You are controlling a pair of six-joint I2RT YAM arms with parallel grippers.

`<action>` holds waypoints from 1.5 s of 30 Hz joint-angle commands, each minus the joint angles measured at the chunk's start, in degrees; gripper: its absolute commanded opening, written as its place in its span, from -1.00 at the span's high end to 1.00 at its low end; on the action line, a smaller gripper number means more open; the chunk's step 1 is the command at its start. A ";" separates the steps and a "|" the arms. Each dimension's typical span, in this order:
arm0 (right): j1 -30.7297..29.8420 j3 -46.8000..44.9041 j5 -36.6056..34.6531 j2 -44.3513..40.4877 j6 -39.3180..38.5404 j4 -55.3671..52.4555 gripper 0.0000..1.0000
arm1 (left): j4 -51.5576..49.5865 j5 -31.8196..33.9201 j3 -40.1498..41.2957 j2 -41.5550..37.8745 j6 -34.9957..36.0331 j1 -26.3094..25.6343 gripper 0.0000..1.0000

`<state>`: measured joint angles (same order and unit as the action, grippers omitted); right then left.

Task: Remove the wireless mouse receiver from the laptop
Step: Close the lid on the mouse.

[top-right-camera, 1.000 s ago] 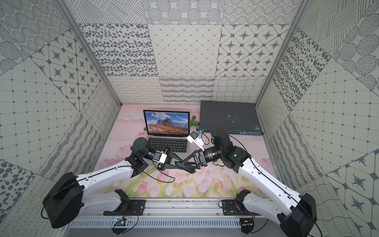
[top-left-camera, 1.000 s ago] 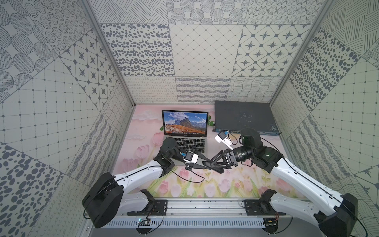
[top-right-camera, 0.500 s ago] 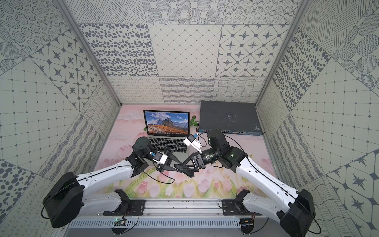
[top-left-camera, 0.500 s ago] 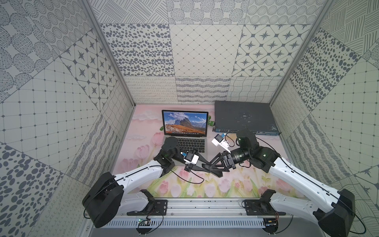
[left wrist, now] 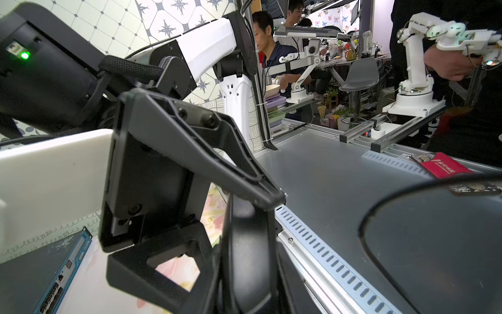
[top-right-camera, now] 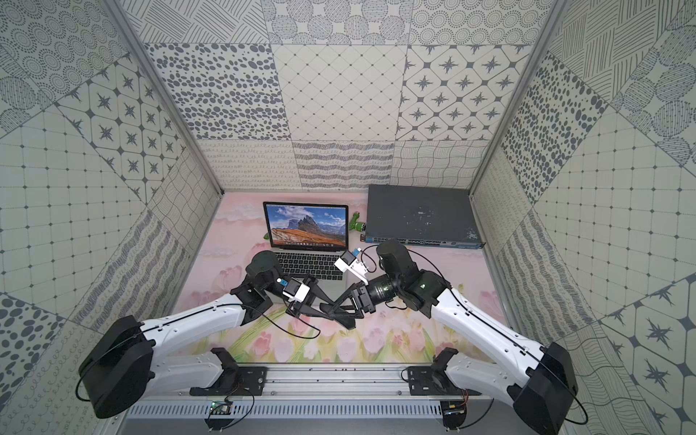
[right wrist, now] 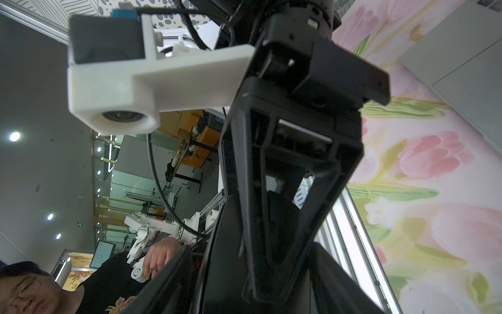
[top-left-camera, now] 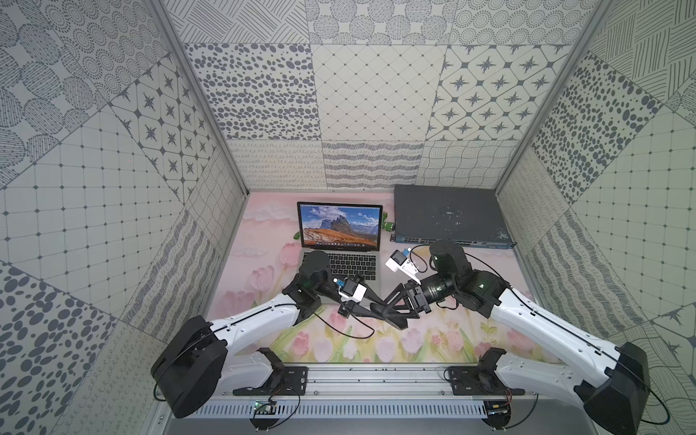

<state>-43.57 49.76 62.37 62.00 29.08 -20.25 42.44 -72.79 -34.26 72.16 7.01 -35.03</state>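
Patterned-tile booth, pink tulip mat [top-left-camera: 470,331] on the floor. Grey network switch [top-left-camera: 448,214] back right; laptop [top-left-camera: 341,229] open near it at back centre, screen lit. Arms meet in front of the laptop: left gripper [top-left-camera: 373,308] closed on a black mouse, which sits between the jaws of right gripper [top-left-camera: 391,314]. The wireless mouse receiver is too small or hidden; can't tell where.

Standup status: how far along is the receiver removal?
Done: unclear; the tiny black USB receiver shows nowhere. In hand: black mouse in the left gripper, between the fingers of the right gripper, in front of the slim silver-grey laptop. Left: confirm it is out, set it down.
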 commanded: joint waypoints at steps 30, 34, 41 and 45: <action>-4.28 -0.73 4.53 4.66 0.01 -6.25 0.43 | 12.57 22.07 4.33 0.57 4.11 0.35 0.27; -4.09 -0.63 3.53 4.80 0.01 -6.13 0.47 | 14.33 23.58 5.04 1.69 3.75 0.44 0.16; -3.51 -0.76 3.02 4.97 0.27 -5.96 0.52 | 19.02 25.18 6.19 4.96 1.93 1.33 0.15; -2.88 -0.71 2.85 5.04 0.49 -5.94 0.55 | 21.94 25.10 6.74 6.50 0.35 1.92 0.15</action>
<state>-44.05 49.39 57.23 66.70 29.34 -24.03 52.29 -68.77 -27.35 76.82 8.45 -34.63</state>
